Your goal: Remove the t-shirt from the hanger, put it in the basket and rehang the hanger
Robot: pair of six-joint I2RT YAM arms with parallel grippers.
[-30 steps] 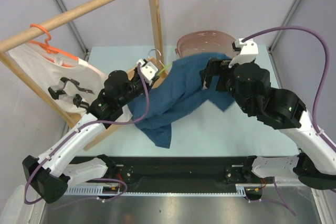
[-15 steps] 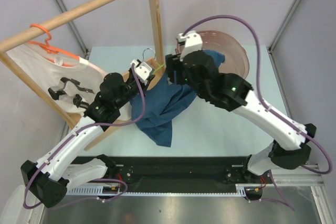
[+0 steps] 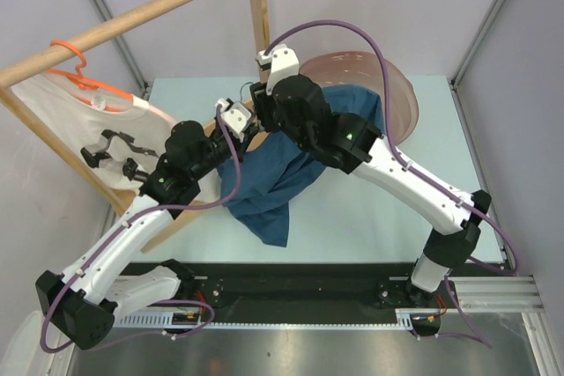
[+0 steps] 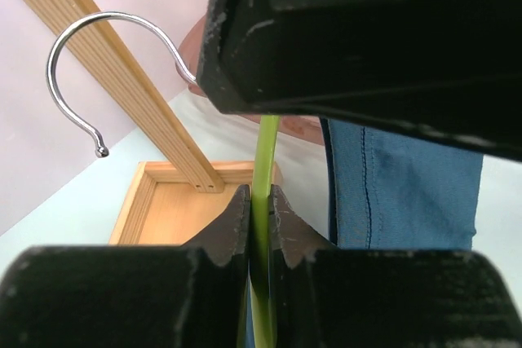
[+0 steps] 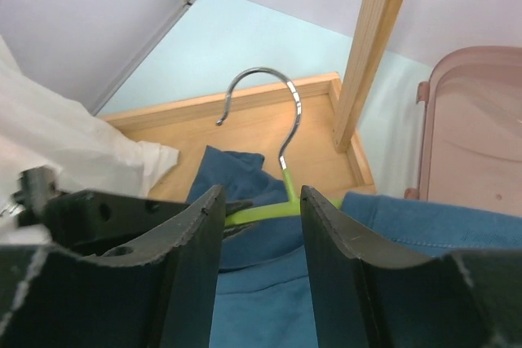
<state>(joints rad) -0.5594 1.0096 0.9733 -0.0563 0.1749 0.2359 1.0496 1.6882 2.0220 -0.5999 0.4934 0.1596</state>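
The blue t-shirt (image 3: pixel 273 187) hangs bunched over a green hanger (image 5: pixel 269 212) with a metal hook (image 5: pixel 273 91), and trails down onto the table. My left gripper (image 4: pixel 259 193) is shut on the green hanger bar (image 4: pixel 265 152), just below its hook (image 4: pixel 98 46). My right gripper (image 5: pixel 262 190) hovers open above the hanger's neck and the shirt collar (image 5: pixel 236 173). Its jaws stand either side of the bar without touching it. In the top view my right gripper (image 3: pixel 260 121) sits right beside my left gripper (image 3: pixel 236 125).
A wooden rack stands at the left, with a slanted rail (image 3: pixel 132 19), an upright post (image 3: pixel 258 33) and a base tray (image 5: pixel 245 120). A white t-shirt (image 3: pixel 97 125) hangs on an orange hanger (image 3: pixel 84 81). A pink basin (image 3: pixel 392 85) sits at the back right, partly under the blue fabric.
My right arm has swung from the right side over to the hanger, and its jaws have narrowed. The blue shirt has drawn in toward the hanger. My left gripper has kept its hold.
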